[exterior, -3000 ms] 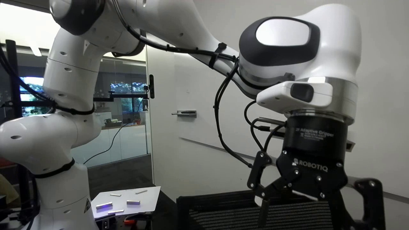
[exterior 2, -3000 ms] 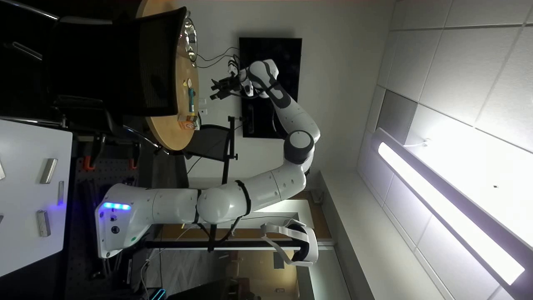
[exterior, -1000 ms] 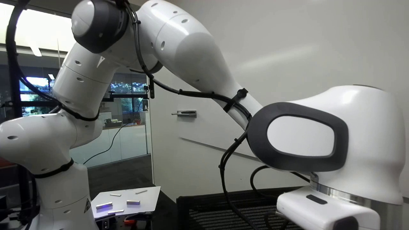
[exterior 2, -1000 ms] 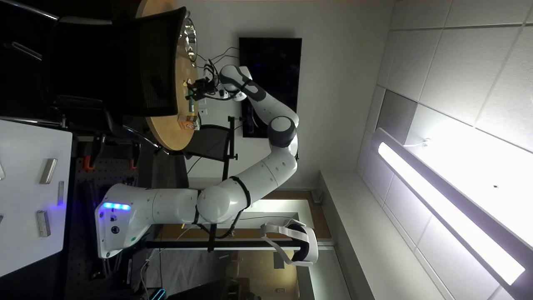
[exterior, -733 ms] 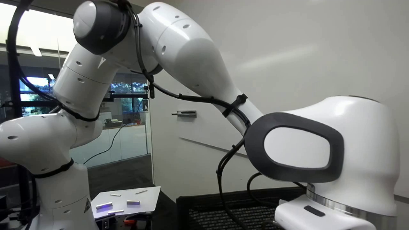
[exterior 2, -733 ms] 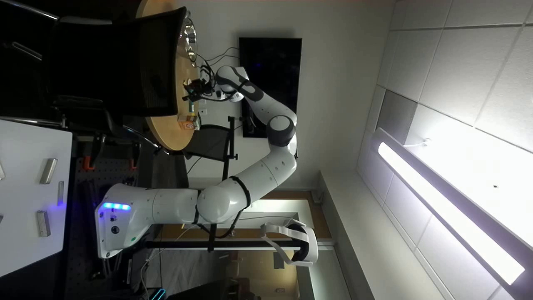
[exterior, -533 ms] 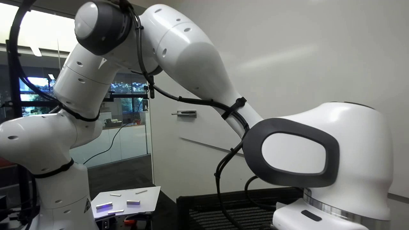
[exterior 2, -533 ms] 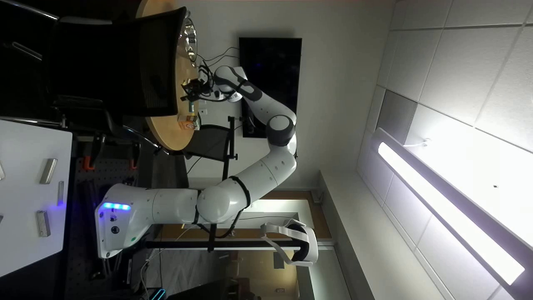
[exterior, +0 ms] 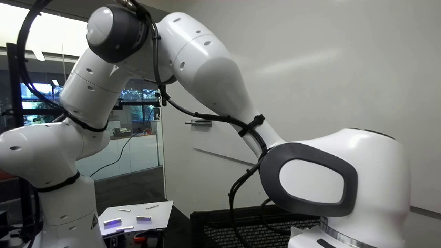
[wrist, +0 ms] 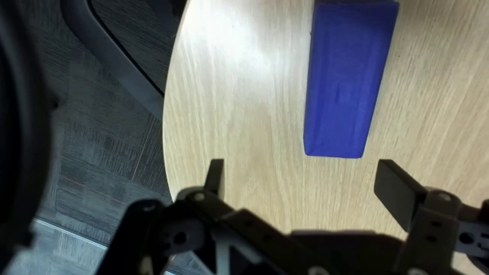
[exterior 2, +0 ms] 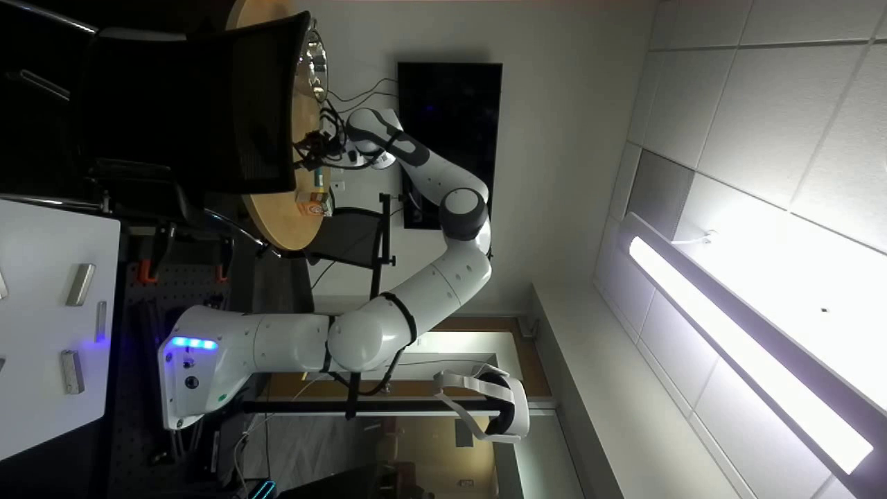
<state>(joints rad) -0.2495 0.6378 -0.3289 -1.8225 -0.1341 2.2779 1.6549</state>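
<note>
1. The gripper [wrist: 301,175] was spread wide, holding nothing.
2. On the far side of its fingertips [wrist: 398,191], a blue block [wrist: 347,88] lay on a wooden table [wrist: 237,130].
3. Left of the table's curved edge showed dark flooring [wrist: 103,145].
4. In an exterior view, an orange-and-white box [exterior 2: 315,204] and a shiny bowl [exterior 2: 317,66] stood well apart on that table.

The arm [exterior: 210,72] arches high, then slopes down to a lowered wrist [exterior: 379,179], its pincer [wrist: 300,168] spread wide.

Dark screen [exterior 2: 454,114] on pale wall [exterior 2: 554,152]
</note>
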